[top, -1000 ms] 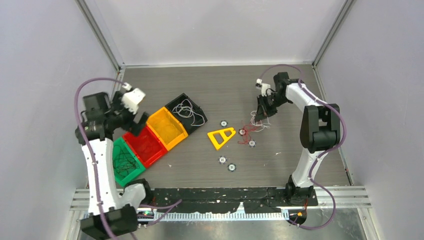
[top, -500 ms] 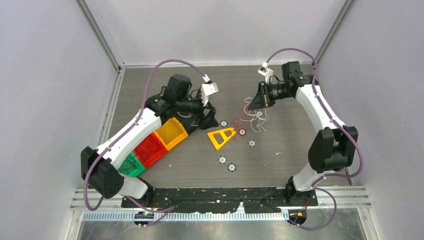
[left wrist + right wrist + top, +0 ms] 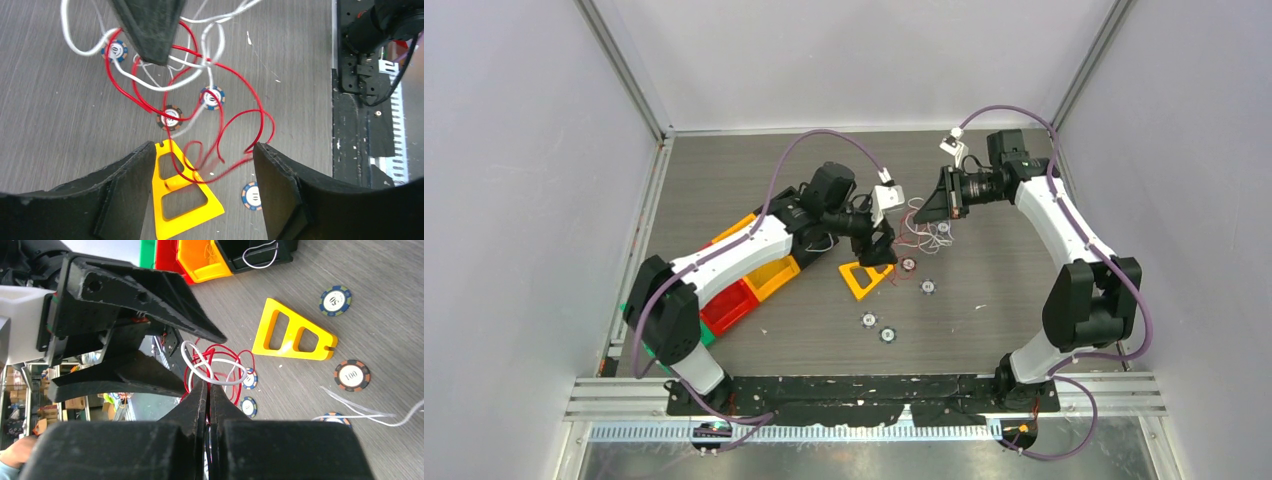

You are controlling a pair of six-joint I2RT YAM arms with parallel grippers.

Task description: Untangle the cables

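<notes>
Cables (image 3: 215, 365), a loose red and white tangle, hang from the right gripper (image 3: 207, 385), whose jaws are clenched on the strands at the top of the bunch. The lower loops trail over the tabletop (image 3: 754, 170) among scattered chips (image 3: 212, 97), though whether they touch it cannot be told. Close by and facing it, the left gripper (image 3: 200, 150) hovers with jaws released and spread wide, grasping nothing, red loops showing in the gap between them above a yellow triangle (image 3: 182, 200), while the bins (image 3: 200, 265) sit side by side, the black one holding a white strand.
</notes>
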